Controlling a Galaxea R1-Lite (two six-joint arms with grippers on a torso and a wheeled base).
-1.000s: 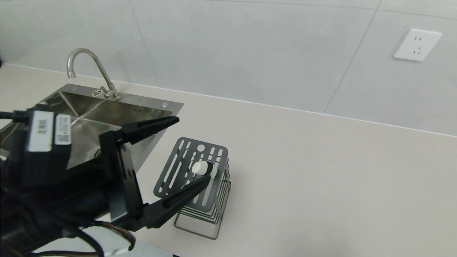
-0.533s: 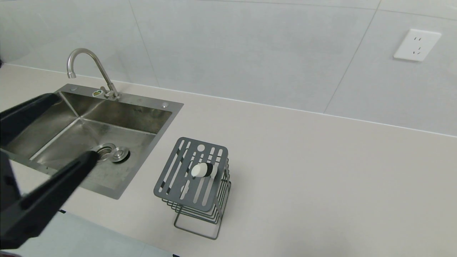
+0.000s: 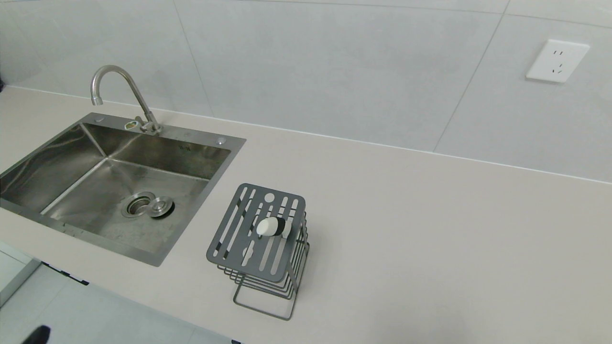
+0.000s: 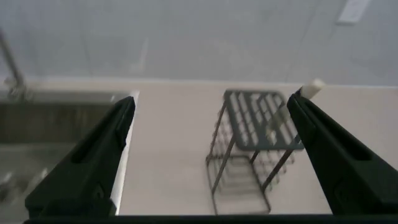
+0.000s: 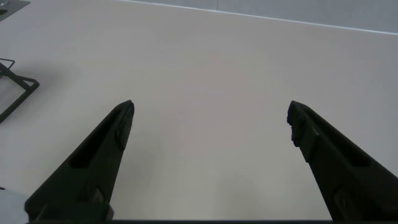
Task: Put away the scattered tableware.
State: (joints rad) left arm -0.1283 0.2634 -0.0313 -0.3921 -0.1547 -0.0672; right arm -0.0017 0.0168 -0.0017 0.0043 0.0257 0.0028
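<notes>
Grey slotted steel is forming the top plate of the utensil rack (image 3: 258,239), which is standing on the pale countertop (image 3: 430,229) just beside the sink (image 3: 191,157). One piece of tableware is sitting in the rack. A white-and-black handle (image 3: 270,226) is poking up through a slot near the middle of the plate, leaning slightly, while the rest is hanging hidden inside the wire frame, so its kind is not showing.

Judging by that stub, it is looking light and stiff, with a smooth rounded handle that may be slipping under hard pads. The short length above the plate is offering the only hold, and any pull should be running straight along the slot to avoid jamming.

From the left wrist view, the left gripper (image 4: 211,102) is hanging level, back from the rack and well apart from it on the robot's side. Its jaws are spreading wide and carrying nothing, framing the rack between them. The right gripper (image 5: 209,107) is hovering above bare countertop on the side of the rack away from the sink, jaws likewise gaping wide and carrying nothing.
</notes>
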